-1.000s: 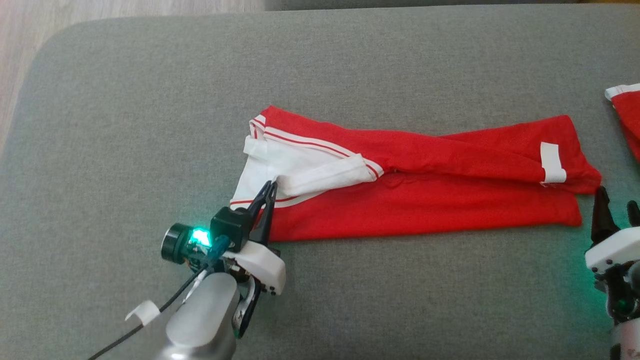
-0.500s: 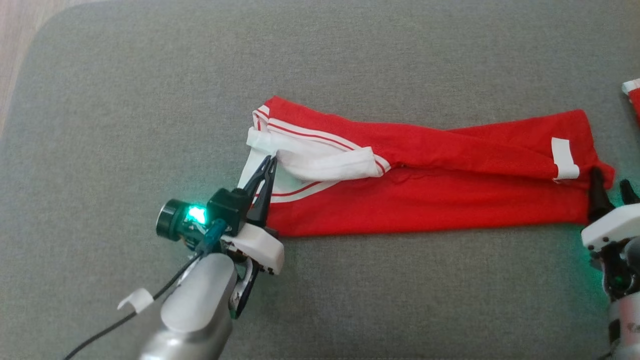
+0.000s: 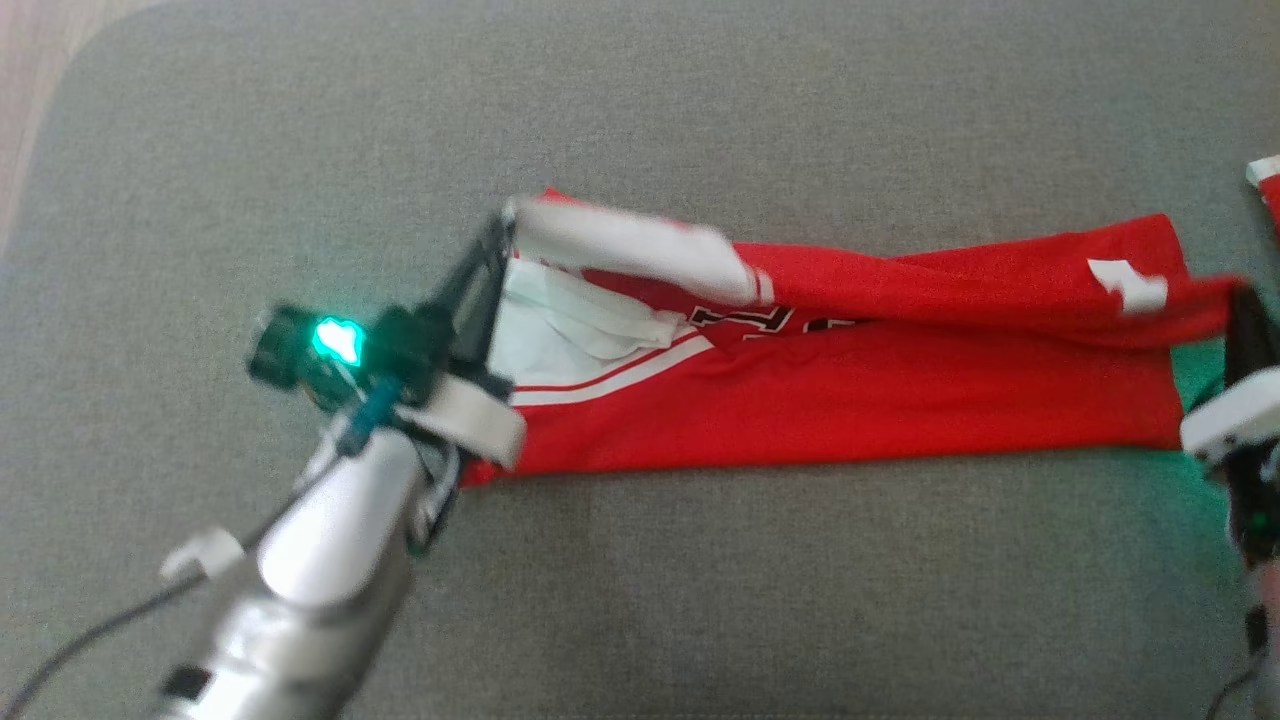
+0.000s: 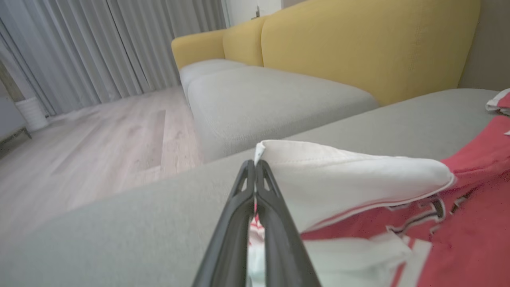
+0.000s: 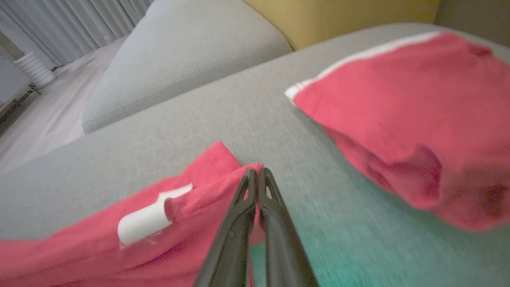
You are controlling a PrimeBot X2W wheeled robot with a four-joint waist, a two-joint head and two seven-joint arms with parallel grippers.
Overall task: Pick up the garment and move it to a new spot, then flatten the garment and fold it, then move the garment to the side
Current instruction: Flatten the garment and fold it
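Note:
The garment (image 3: 850, 390) is a red jersey with white trim, folded into a long band across the grey cushion. My left gripper (image 3: 497, 232) is shut on the white sleeve corner at the band's left end and holds it raised off the layer below; the left wrist view shows the white cloth (image 4: 342, 175) pinched at my left gripper (image 4: 255, 164). At the band's right end my right gripper (image 3: 1245, 300) is shut on the red corner, also seen as the garment (image 5: 171, 231) pinched by my right gripper (image 5: 255, 172). Black lettering (image 3: 760, 318) shows under the lifted flap.
A second red garment (image 5: 410, 123) with white trim lies on the cushion just right of the band, its edge at the frame border (image 3: 1265, 180). The grey cushion (image 3: 700, 600) stretches wide in front and behind. A yellow sofa (image 4: 358, 44) and wooden floor (image 4: 79, 147) lie beyond.
My right gripper has closed on the garment's right corner. My left gripper has lifted the white sleeve corner up and back, uncovering black lettering. The head camera has shifted slightly.

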